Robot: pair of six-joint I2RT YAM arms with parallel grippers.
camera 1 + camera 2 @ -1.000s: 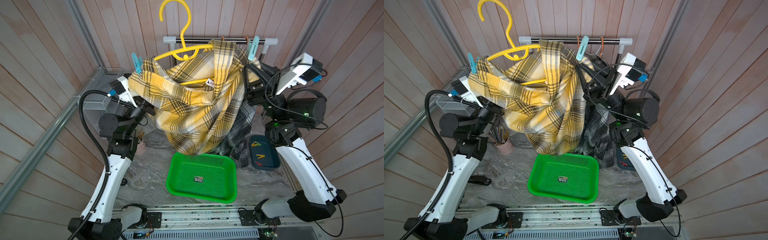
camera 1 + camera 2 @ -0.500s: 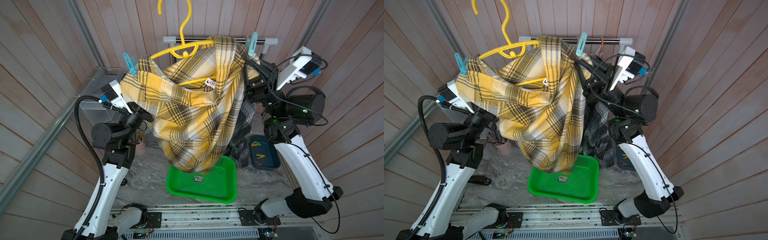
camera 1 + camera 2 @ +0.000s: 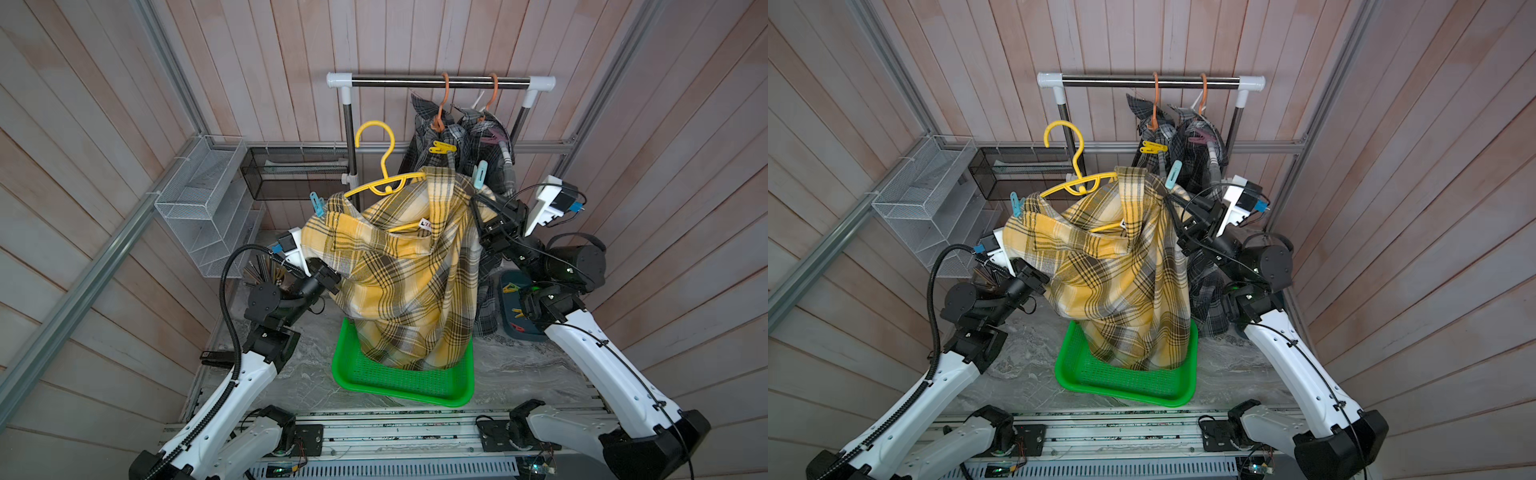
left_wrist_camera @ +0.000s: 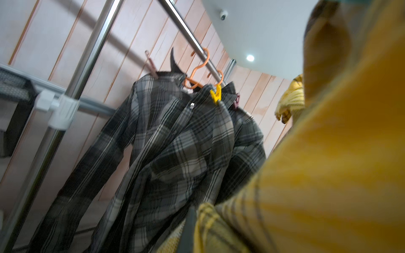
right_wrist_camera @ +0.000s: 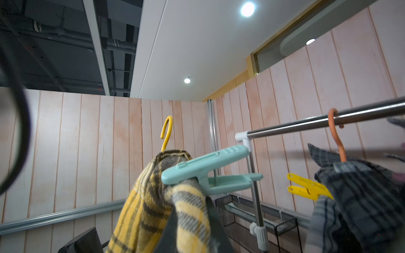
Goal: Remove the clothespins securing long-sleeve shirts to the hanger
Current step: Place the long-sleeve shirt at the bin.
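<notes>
Finding: no legible text, brand, number or sign in any view.

One item noted: a small white neck label (image 3: 426,225) inside the collar of the yellow plaid shirt (image 3: 407,282), visible in both top views. It carries dark and red markings, too small to read. The wrist views show no lettering on the fabric, pegs, hangers or rail.

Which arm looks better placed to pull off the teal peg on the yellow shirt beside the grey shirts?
Right, probably: the right fingers grip the yellow shirt just beside that teal peg, which the right wrist camera shows close by. The left fingers hold the shirt's opposite side, well away.
</notes>
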